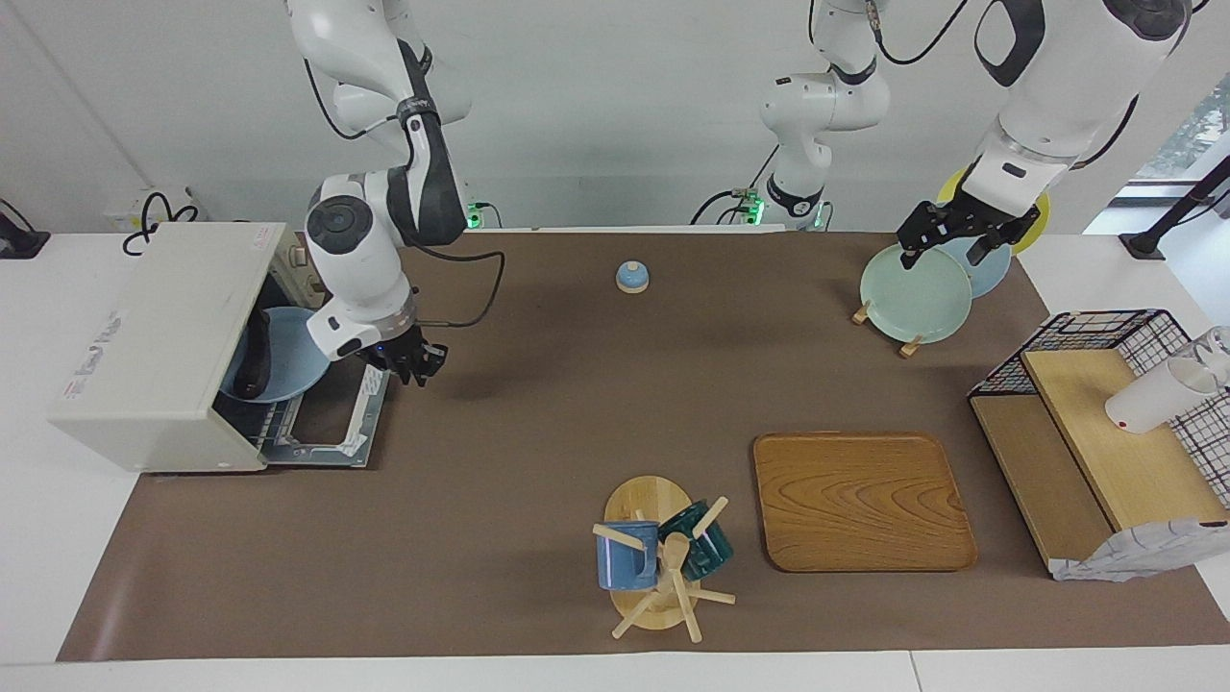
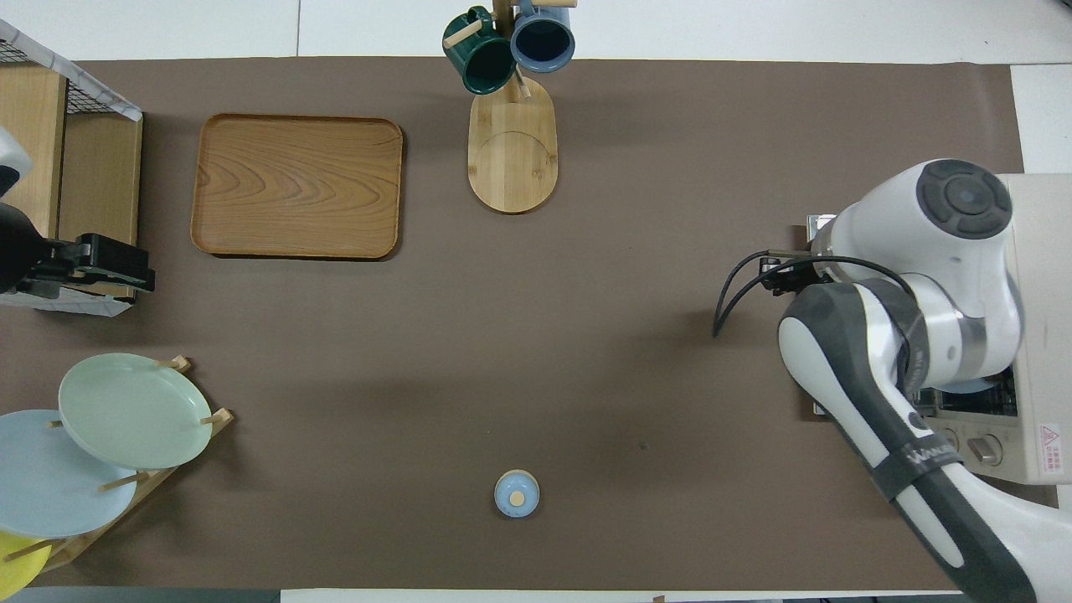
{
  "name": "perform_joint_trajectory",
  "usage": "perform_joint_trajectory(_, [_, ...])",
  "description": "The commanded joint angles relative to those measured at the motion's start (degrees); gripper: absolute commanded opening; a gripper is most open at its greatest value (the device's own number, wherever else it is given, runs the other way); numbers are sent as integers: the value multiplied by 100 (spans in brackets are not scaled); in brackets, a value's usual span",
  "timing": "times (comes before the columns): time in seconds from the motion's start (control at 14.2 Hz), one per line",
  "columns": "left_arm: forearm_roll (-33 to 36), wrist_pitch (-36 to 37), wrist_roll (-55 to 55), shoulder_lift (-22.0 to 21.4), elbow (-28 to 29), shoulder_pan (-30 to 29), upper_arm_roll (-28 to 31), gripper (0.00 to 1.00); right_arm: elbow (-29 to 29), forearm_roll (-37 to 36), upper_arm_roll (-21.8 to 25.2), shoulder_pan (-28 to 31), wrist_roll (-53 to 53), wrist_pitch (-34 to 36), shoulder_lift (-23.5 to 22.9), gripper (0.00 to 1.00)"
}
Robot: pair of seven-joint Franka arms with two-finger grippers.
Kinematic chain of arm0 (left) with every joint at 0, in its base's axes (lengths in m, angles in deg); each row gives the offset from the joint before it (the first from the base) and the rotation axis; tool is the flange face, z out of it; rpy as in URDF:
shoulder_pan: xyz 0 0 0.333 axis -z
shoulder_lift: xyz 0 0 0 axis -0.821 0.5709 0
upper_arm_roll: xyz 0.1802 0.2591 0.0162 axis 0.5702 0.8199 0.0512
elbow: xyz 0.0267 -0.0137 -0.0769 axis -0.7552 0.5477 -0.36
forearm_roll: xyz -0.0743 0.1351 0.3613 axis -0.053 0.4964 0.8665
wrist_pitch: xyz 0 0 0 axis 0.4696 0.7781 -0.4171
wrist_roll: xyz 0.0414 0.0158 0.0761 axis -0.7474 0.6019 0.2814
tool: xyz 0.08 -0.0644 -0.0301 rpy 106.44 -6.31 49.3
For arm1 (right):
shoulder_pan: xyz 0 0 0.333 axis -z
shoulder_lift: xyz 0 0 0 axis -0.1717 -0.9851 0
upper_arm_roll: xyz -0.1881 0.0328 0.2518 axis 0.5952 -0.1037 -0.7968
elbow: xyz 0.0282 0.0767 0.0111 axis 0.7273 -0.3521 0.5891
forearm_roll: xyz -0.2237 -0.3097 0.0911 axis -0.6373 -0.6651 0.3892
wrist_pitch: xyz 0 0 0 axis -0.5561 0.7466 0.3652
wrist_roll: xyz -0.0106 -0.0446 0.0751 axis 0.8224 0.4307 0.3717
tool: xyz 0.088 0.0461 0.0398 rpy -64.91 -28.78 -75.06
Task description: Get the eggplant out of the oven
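Oven (image 1: 154, 336) door down, eggplant (image 1: 256, 360) inside, right gripper (image 1: 415, 364) beside it — jaws unclear, left gripper (image 1: 951, 235) apart.

We see an evenly and brightly lit scene; the light appears to come from overhead, diffuse and white. On the brown mat (image 1: 538, 413) shadows are soft and short: a faint dark patch lies beneath the right arm (image 1: 384, 221) near the oven (image 1: 159, 346), whose open mouth is dim inside. The wooden tray (image 1: 860, 500) casts a thin shadow along its edge. Daylight brightens the window (image 1: 1196, 125) at one upper corner of the facing view. Both views are sharp, with no motion blur. The mat's edges run nearly straight, so we detect little distortion.
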Motion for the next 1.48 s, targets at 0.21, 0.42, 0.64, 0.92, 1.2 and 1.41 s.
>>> perform_joint_trajectory(0.21, [96,35,-41,-95,51,-20,-6,100,-126,-384,-13,652,-464,507,306,69])
perform_joint_trajectory(0.42, [96,35,-41,-95,51,-20,3,100,-424,-402,-21,1022,-982,166,376,62])
perform_joint_trajectory(0.64, [96,97,-41,-103,68,-20,-6,100,-854,-402,-21,1084,-1036,-361,490,46])
perform_joint_trajectory(0.92, [96,35,-41,-95,59,-20,3,100,-1049,-419,-21,1198,-1571,-443,570,2])
perform_joint_trajectory(1.2, [96,44,-41,-103,51,-20,-6,100,-700,-1016,-65,805,-1599,197,526,0])
perform_joint_trajectory(1.41, [96,35,-41,-103,51,-20,-6,100,248,-1044,-74,41,-1231,1128,272,0])
